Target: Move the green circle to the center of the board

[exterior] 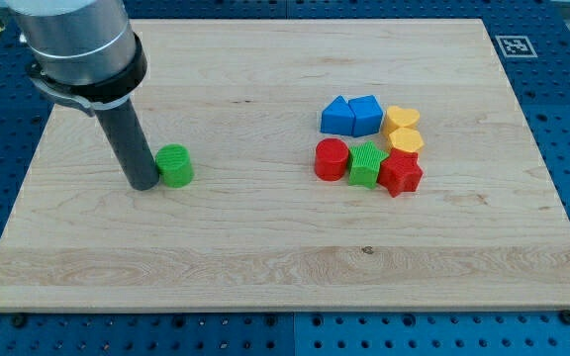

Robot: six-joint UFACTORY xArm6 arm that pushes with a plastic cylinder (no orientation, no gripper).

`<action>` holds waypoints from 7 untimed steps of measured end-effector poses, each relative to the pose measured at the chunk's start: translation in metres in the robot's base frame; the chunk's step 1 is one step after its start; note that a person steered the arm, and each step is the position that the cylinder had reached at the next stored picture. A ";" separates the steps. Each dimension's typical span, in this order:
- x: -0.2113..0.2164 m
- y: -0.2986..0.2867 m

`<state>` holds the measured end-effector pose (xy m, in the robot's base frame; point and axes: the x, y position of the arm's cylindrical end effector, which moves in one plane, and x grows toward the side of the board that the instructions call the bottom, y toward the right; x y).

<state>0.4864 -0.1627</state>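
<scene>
The green circle (174, 165) is a short green cylinder standing on the wooden board (265, 257) at the view's left. My tip (143, 185) rests on the board right at the circle's left side, touching it or nearly so. The dark rod rises from the tip toward the view's top left into the arm's grey body.
A cluster of blocks sits right of the board's middle: a blue triangle (337, 115), a blue block (366, 115), two yellow blocks (401, 120) (406, 140), a red cylinder (332, 158), a green star-like block (365, 164) and a red star-like block (401, 172).
</scene>
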 end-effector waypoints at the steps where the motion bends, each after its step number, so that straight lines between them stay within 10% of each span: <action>1: 0.000 0.001; 7: -0.030 0.052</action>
